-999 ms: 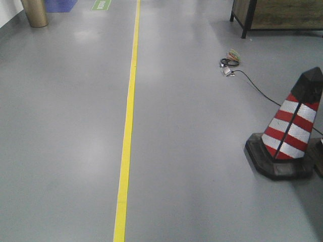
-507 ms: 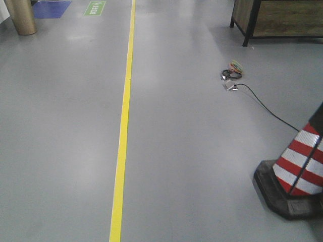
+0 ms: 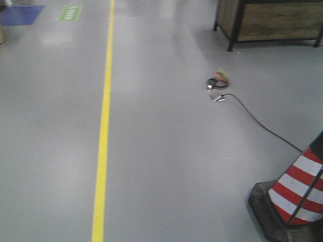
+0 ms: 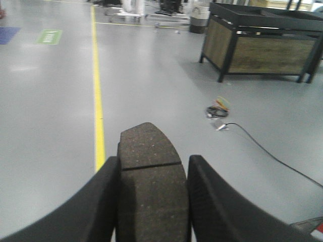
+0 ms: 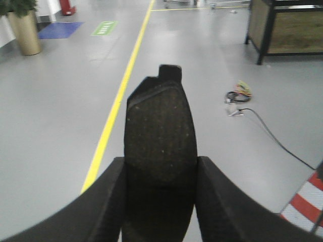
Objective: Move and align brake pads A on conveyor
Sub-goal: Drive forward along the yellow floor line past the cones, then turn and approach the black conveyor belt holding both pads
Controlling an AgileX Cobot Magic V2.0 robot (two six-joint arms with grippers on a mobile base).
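In the left wrist view a dark grey brake pad with a thin groove across it sticks out forward, and my left gripper is shut on it, one black finger on each side. The right wrist view shows a second brake pad, tab end pointing away, held the same way by my right gripper. Both pads hang above the grey floor. The conveyor is out of view in all three views. Neither gripper appears in the front view.
A yellow floor line runs away from me on the left. A red and white traffic cone stands at the near right, with a black cable leading to a small coil. A dark-framed wooden crate stands at the far right.
The front view has swung: the yellow line and the cable coil have slid left, the cone has dropped to the lower right corner, and the crate shows more.
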